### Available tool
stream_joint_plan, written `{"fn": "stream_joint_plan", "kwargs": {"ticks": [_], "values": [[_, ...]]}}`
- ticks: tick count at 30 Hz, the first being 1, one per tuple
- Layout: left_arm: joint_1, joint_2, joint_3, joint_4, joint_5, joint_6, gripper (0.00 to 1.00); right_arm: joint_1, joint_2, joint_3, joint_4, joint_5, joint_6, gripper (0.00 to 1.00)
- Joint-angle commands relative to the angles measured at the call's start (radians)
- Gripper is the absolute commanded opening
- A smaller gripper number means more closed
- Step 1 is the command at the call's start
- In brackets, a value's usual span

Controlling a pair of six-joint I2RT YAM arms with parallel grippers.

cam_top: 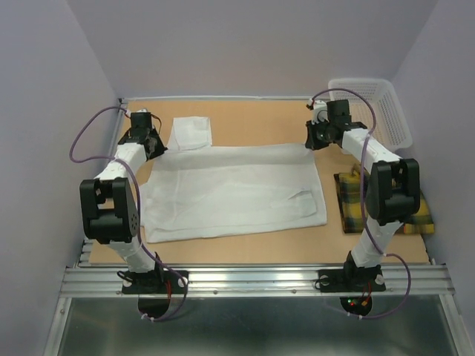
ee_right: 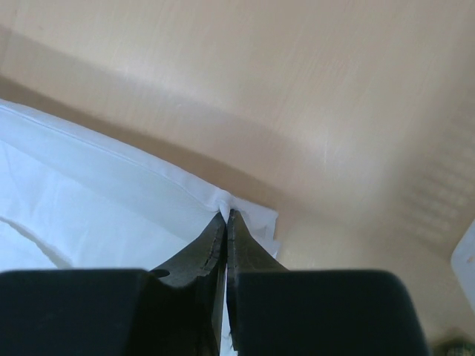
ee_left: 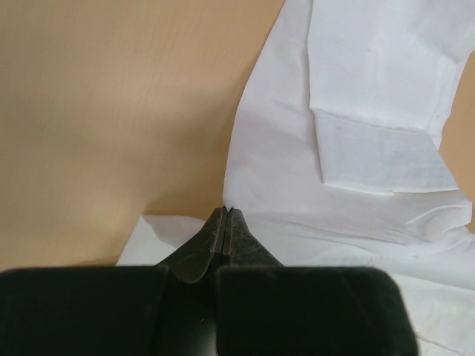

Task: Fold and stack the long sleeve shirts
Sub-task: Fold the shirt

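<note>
1. one wooden table (cam_top: 252, 248), the largest thing here; both arm bases are bolted to the rail at its near edge.
2. two long sleeve shirts. the white shirt (cam_top: 230, 189) lies spread flat across the middle of the table, with one folded part reaching toward the far left. the plaid shirt (cam_top: 347, 202) is the smaller bundle. it lies folded at the table's right edge, close beside the white one and partly hidden behind the right arm.
3. two arms. the left arm (cam_top: 111, 200) rises from its base, bends at a raised elbow and reaches forward to the white shirt's far left corner. the right arm (cam_top: 390, 193) does the same toward the far right corner.
4. one white mesh basket (cam_top: 386, 111) at the far right corner, beyond the plaid shirt.
5. two grippers. the left gripper (ee_left: 226, 211) has its jaws pressed together, pinching the white shirt's edge. the right gripper (ee_right: 225, 213) is likewise clenched, with a corner of the white cloth caught between its tips.
</note>
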Motion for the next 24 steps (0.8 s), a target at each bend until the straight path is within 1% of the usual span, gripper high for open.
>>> {"fn": "stream_joint_plan", "kwargs": {"ticks": [1, 9, 15, 19, 22, 23, 24], "values": [[-0.002, -0.125, -0.084, 0.018, -0.071, -0.019, 0.0, 0.021, -0.079, -0.079, 0.065, 0.057, 0.026, 0.06], [-0.008, -0.227, -0.264, 0.024, -0.085, -0.062, 0.0, 0.041, -0.166, -0.281, 0.091, 0.092, 0.122, 0.07], [-0.015, -0.253, -0.351, 0.022, -0.079, -0.081, 0.0, 0.044, -0.202, -0.36, 0.112, 0.097, 0.198, 0.09], [-0.015, -0.239, -0.379, -0.002, -0.117, -0.108, 0.05, 0.045, -0.196, -0.404, 0.134, 0.067, 0.245, 0.14], [-0.013, -0.237, -0.393, -0.014, -0.138, -0.127, 0.1, 0.048, -0.183, -0.413, 0.137, 0.06, 0.255, 0.21], [-0.012, -0.242, -0.393, -0.017, -0.138, -0.128, 0.16, 0.05, -0.183, -0.409, 0.137, 0.058, 0.258, 0.23], [-0.013, -0.245, -0.39, -0.017, -0.138, -0.133, 0.2, 0.05, -0.188, -0.404, 0.137, 0.06, 0.259, 0.3]]}}
